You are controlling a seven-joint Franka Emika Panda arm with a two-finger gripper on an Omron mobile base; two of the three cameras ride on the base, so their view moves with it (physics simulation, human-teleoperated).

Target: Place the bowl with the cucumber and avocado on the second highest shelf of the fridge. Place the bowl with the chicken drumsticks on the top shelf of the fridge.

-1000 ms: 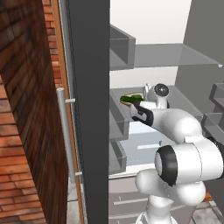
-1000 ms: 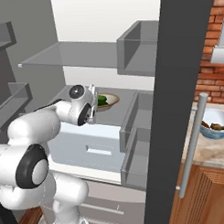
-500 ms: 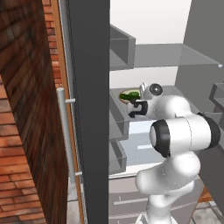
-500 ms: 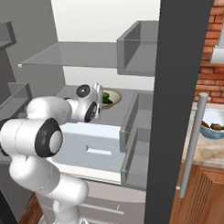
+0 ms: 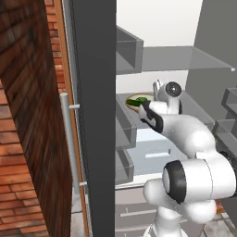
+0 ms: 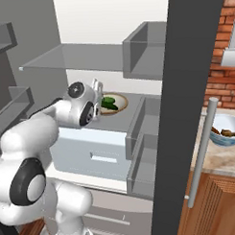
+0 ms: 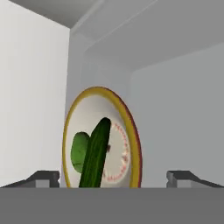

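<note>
Green: one cucumber (image 7: 95, 153), one avocado (image 7: 79, 151).

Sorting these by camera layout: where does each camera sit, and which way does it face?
Left base view: behind the arm's left, facing into the open fridge; white arm at lower right.
Right base view: behind its right, same fridge; arm lower left, drumstick bowl on the counter.
Hand view: on the hand, facing the cucumber bowl; open gripper at the bottom.
All three share the cucumber.
</note>
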